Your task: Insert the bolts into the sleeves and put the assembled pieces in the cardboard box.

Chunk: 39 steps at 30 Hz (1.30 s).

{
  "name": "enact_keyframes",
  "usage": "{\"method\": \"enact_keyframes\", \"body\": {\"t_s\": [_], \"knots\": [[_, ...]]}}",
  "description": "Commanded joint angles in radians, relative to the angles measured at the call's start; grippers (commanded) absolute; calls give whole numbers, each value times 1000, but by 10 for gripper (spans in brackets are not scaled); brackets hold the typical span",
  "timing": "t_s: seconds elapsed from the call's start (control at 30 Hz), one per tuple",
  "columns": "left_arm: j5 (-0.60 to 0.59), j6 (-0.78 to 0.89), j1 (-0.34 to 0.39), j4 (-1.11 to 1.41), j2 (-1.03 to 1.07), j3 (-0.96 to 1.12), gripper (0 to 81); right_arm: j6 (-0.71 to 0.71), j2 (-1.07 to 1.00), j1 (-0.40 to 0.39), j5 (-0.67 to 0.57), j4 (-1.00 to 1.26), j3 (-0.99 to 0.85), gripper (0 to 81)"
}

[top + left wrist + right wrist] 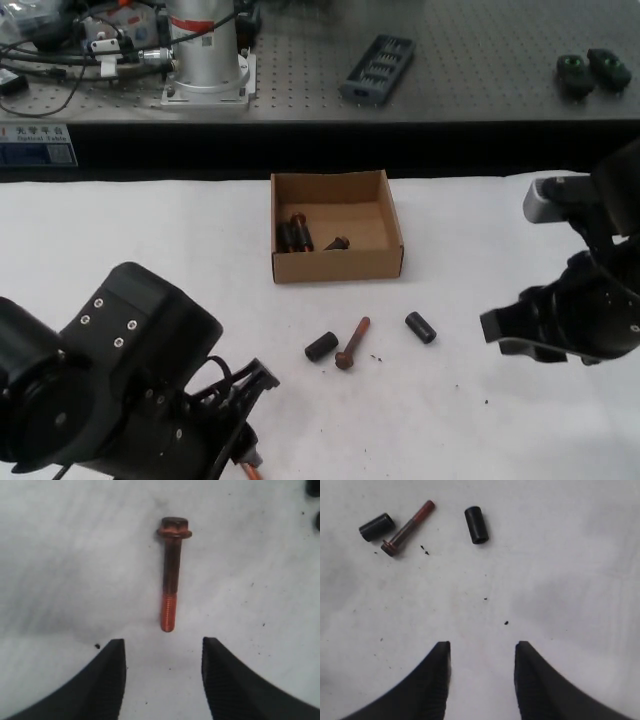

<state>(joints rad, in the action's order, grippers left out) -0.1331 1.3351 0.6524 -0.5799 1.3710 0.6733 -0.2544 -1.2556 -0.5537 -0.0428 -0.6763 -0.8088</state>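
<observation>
Hovering L gripper (162, 650) spread over lone bolt (170, 575) | R gripper (482, 650) spread near 2nd bolt (409, 527) btwn sleeve (376, 527) & other sleeve (476, 525) | box (337, 264) beyond w/ pcs (295, 235) inside

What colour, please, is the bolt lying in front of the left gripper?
Coppery orange-red, darker brown toward its head; the left wrist view shows the bolt best.

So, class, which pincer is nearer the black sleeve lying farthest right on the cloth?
Right. The right pincer is open just to the right of that sleeve, facing it. The left pincer is farther off, at the near left, open before a separate bolt.
</observation>
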Motion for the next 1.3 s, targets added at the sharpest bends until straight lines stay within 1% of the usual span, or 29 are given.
{"method": "enact_keyframes", "body": {"t_s": [0.0, 0.13, 0.27, 0.4, 0.57, 0.8, 1.03, 1.27], "knots": [[20, 20, 3, -9, 12, 25, 350, -7, 12, 4, -20, 45, 5, 312], [21, 3, 3, -23, 71, 72, 350, -7, 12, 4, -20, 62, 5, 309], [15, -68, 3, -78, 130, 129, 350, -7, 12, 4, -20, 62, 5, 278], [25, -77, -1, -113, 169, 163, 350, -7, 12, 4, -20, 62, 5, 258], [28, -78, 0, -126, 179, 165, 350, -7, 12, 4, -20, 108, 5, 258], [92, -78, 0, -147, 184, 165, 350, -7, 12, 4, -20, 120, 5, 258], [46, -78, 0, -148, 222, 165, 350, -7, 12, 4, -20, 120, 5, 258], [74, -77, 0, -107, 224, 165, 350, -7, 12, 4, -20, 120, 5, 258]]}}
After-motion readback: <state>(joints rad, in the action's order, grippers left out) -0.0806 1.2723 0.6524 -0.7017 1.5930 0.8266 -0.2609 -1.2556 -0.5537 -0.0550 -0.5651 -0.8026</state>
